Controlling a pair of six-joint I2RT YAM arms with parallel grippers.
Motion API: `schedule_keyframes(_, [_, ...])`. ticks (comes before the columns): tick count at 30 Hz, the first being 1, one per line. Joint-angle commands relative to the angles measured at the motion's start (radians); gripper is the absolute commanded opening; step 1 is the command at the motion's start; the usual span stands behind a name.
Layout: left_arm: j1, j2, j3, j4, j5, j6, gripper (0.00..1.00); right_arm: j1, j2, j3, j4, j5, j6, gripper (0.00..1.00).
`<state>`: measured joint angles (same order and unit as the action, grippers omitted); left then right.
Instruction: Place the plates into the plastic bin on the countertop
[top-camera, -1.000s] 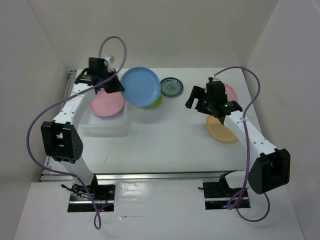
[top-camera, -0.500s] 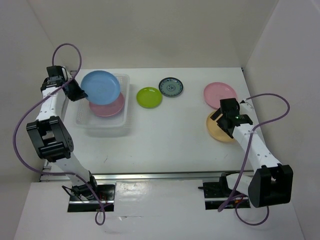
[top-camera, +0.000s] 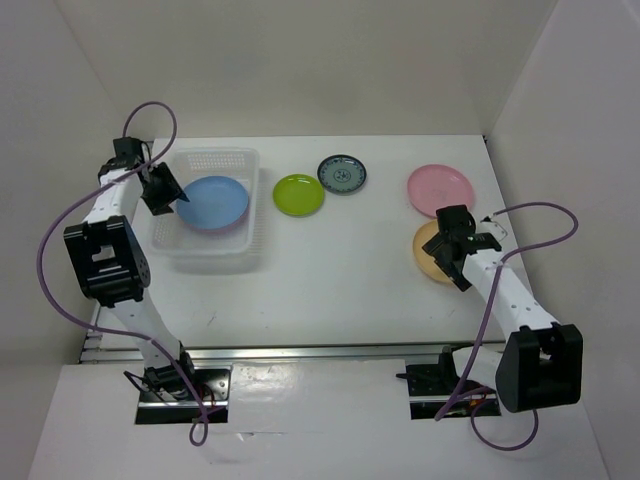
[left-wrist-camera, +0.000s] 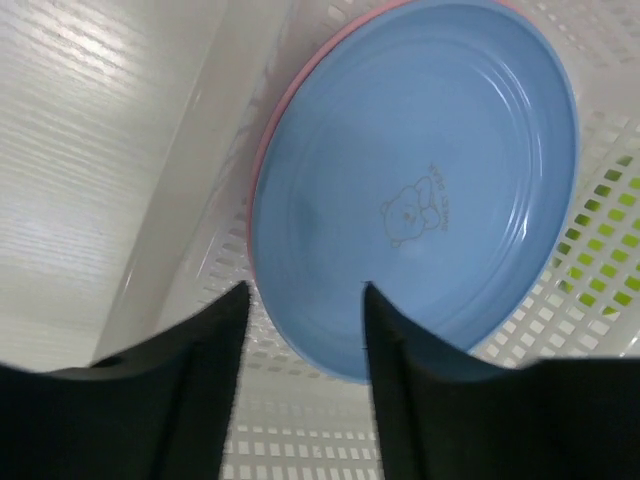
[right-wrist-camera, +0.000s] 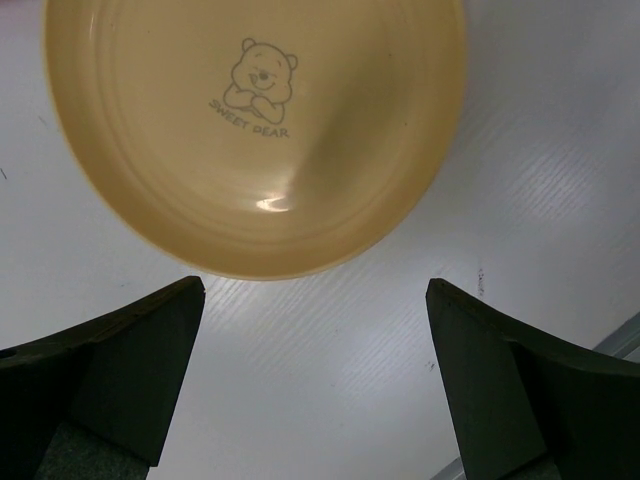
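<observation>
Showing a bear print (left-wrist-camera: 417, 208), the blue plate (left-wrist-camera: 420, 120) lies in the bin (top-camera: 212, 262)

Open tabletop (top-camera: 340, 280) runs along the near edge; the plastic bin (top-camera: 255, 225) fills the far-left corner, with the lime green plate (top-camera: 298, 194) just beside it.

The left arm (top-camera: 108, 262) rises from its base at the near left edge, folds at the elbow and reaches toward the far left. Its wrist is turned so that the left gripper (top-camera: 168, 190) points right and downward, and its fingers (left-wrist-camera: 200, 340) stand partly apart with a clear gap between them. The right arm (top-camera: 512, 300) extends from its base at the near right edge toward the middle right with the forearm held low, the right gripper (top-camera: 452, 232) faces downward, and its fingers (right-wrist-camera: 110, 350) are spread wide.
</observation>
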<state>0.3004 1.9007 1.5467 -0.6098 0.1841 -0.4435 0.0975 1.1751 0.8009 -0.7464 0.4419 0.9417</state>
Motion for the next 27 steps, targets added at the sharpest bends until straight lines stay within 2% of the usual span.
schedule_keyframes(1, [-0.02, -0.034, 0.064, -0.016, -0.06, 0.019, 0.62, -0.004, -0.023, -0.002, -0.04, -0.014, 0.006, 1.0])
schedule_keyframes(4, [-0.058, -0.075, 0.075, -0.037, -0.107, 0.028, 0.74, -0.004, -0.035, -0.018, -0.036, -0.032, 0.019, 1.0])
schedule_keyframes(5, [-0.069, -0.103, 0.085, -0.038, -0.107, 0.028, 0.82, -0.004, -0.046, -0.032, -0.024, -0.041, 0.028, 0.99])
schedule_keyframes(9, [-0.128, -0.162, 0.144, -0.073, -0.144, 0.049, 0.91, -0.004, -0.037, -0.078, 0.031, -0.028, 0.081, 0.97])
schedule_keyframes(15, [-0.181, -0.247, 0.181, -0.062, -0.032, 0.081, 0.92, -0.004, 0.092, -0.088, 0.093, 0.003, 0.134, 0.97])
schedule_keyframes(22, [-0.199, -0.272, 0.181, -0.062, 0.029, 0.11, 0.92, -0.004, 0.179, -0.056, 0.196, 0.017, 0.124, 0.9])
schedule_keyframes(26, [-0.199, -0.281, 0.181, -0.062, 0.051, 0.12, 0.92, -0.004, 0.228, -0.046, 0.228, 0.017, 0.124, 0.79])
schedule_keyframes(27, [-0.199, -0.281, 0.181, -0.062, 0.063, 0.12, 0.92, -0.004, 0.239, -0.046, 0.228, 0.017, 0.114, 0.72])
